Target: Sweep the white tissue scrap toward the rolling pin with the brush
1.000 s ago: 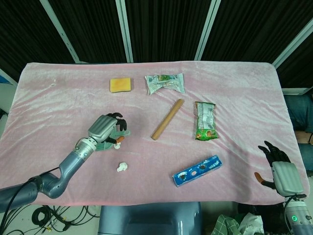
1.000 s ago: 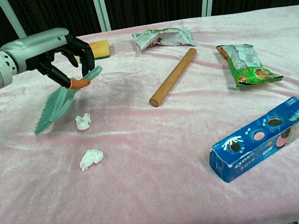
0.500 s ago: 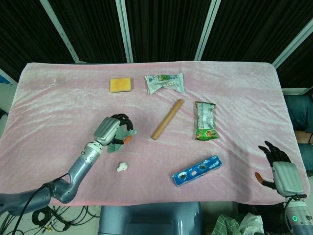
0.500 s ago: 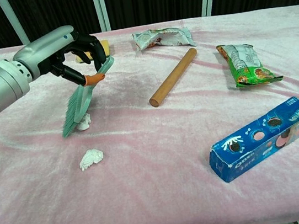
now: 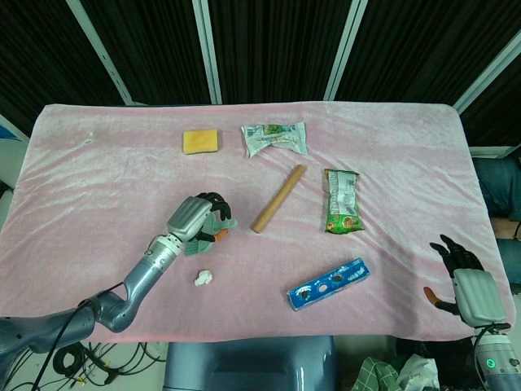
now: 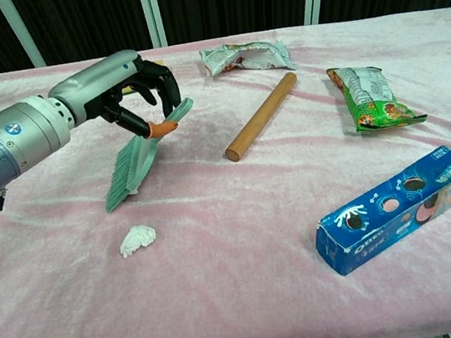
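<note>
Under my left robot hand (image 6: 126,86) spreads the pink-covered table (image 6: 252,300); fingers wrapped around the green brush (image 6: 134,161), bristles down. Rolling pin (image 6: 261,116) lies just to that hand's right. One white tissue scrap (image 6: 137,239) sits nearer me than the bristles; another, seen a second ago, is now hidden behind the brush. I judge the sweep underway, the gap half closed. Right robot hand (image 5: 464,277) idle, fingers spread, empty.
</note>
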Controlling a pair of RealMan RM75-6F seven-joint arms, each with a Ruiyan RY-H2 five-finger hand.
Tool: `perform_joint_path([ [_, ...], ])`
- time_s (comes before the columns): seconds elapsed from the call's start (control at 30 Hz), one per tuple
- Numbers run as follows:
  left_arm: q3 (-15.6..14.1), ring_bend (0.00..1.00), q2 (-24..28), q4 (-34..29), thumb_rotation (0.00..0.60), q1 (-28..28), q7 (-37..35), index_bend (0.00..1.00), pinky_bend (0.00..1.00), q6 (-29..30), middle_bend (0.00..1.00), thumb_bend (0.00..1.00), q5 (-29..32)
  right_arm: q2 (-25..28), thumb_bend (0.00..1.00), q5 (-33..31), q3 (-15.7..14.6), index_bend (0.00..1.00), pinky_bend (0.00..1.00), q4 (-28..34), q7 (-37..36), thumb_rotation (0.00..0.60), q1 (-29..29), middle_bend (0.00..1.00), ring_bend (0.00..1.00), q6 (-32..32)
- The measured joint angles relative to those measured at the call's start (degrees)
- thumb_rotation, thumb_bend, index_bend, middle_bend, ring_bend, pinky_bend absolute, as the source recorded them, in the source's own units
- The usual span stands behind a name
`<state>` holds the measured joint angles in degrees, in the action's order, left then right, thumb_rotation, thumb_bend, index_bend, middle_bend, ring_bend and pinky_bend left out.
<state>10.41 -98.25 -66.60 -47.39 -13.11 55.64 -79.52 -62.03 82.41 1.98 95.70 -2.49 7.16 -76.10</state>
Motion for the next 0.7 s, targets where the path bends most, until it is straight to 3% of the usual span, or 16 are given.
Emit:
perform_joint_path([
  [0.33, 2.7, 0.24, -2.8, 1.9, 0.6, -1.3, -3.7, 0.61, 0.29, 0.5, 0.64, 0.38, 0.9, 0.1, 0.2, 0.1, 0.0, 0.17, 0.15, -0.1, -0.2, 0.6, 0.1, 0.05, 0.1, 0.1],
  [0.7, 6.9, 0.25, -9.4, 8.5, 0.6, -0.9, -20.8, 0.62, 0.32, 11.2, 0.65, 0.38, -0.9, 0.0, 0.2, 0.1, -0.1, 0.17, 0.15, -0.1, 0.0, 0.6, 0.1, 0.05, 0.1, 0.2],
])
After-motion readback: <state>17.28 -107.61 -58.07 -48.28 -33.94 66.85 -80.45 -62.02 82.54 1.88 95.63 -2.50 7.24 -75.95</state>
